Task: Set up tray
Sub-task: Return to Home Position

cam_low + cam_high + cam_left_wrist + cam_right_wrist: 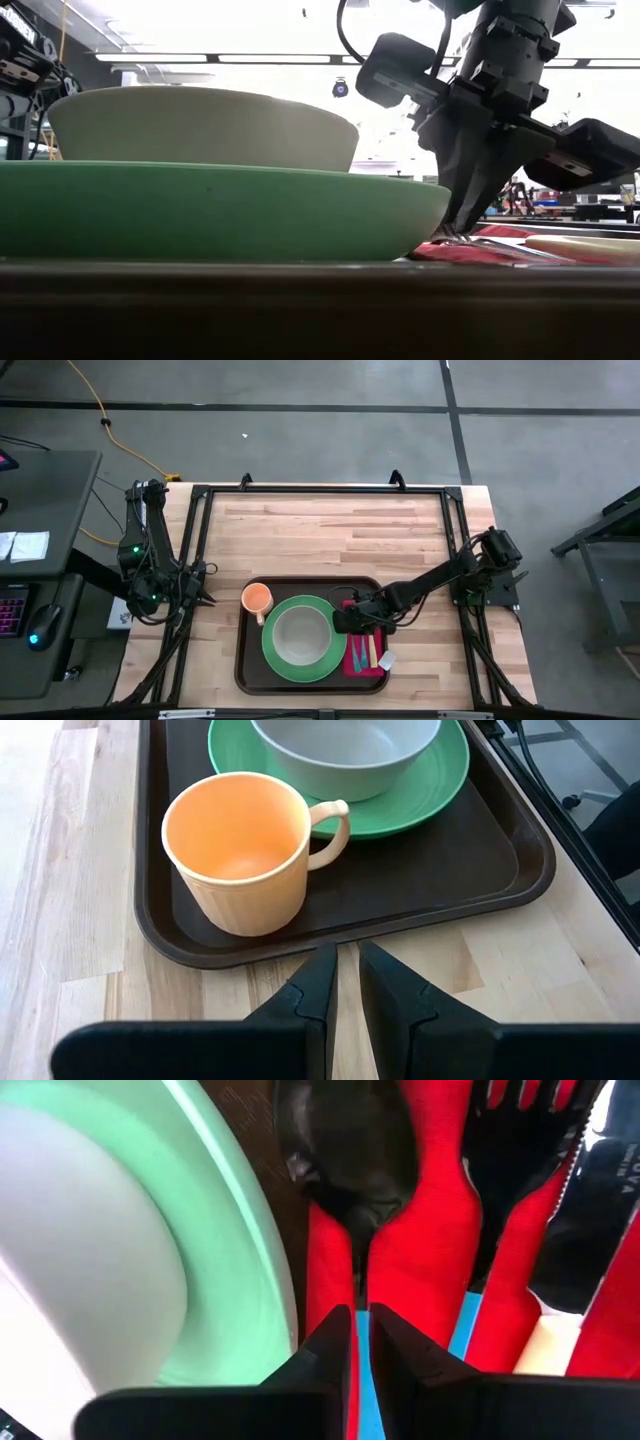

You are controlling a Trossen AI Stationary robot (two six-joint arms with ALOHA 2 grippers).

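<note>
Left arm (150,550), right arm (440,575): both dark, matte, with boxy joint housings. Green lights (133,548) glow on left arm. Black cable (341,30) loops above right wrist. Left tool (347,952): two black wedge-shaped fingers (310,1000), tips tapered.

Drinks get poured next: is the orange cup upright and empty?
Upright and empty. The orange cup stands on its base on the tray; the left wrist view looks into its mouth and shows only bare bottom.
</note>
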